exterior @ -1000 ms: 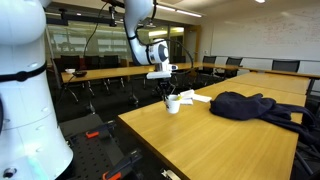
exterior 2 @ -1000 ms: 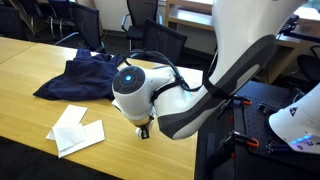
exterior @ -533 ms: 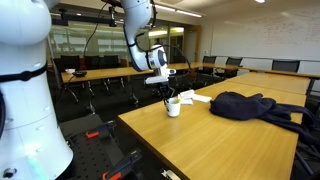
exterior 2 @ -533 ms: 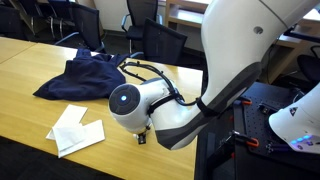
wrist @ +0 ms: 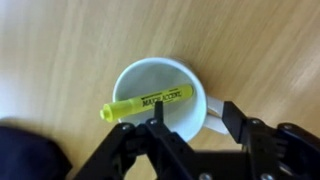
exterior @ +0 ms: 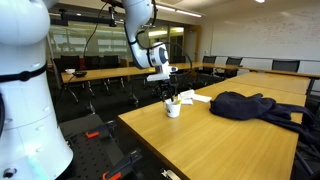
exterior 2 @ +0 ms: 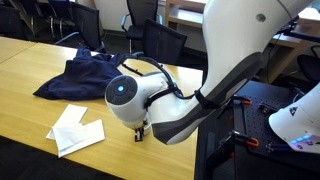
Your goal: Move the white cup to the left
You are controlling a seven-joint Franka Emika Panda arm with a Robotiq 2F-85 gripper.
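Observation:
The white cup (wrist: 150,75) stands upright on the wooden table (wrist: 60,50) with a yellow highlighter (wrist: 147,102) lying inside it. In the wrist view my gripper (wrist: 195,118) straddles the cup's near wall and handle. One finger (wrist: 157,118) is inside the cup, the other outside the handle, and the jaws stand apart. In an exterior view the gripper (exterior: 169,92) hangs right above the cup (exterior: 173,105) at the table's far corner. In an exterior view the arm (exterior 2: 170,95) hides the cup.
A dark garment (exterior: 245,105) lies on the table beside the cup and also shows in an exterior view as a garment (exterior 2: 85,78). White folded papers (exterior 2: 75,130) lie near the table edge. Office chairs (exterior 2: 150,40) and other tables stand behind.
The wrist has turned and dipped a little over the cup. The cup has moved a little on the table.

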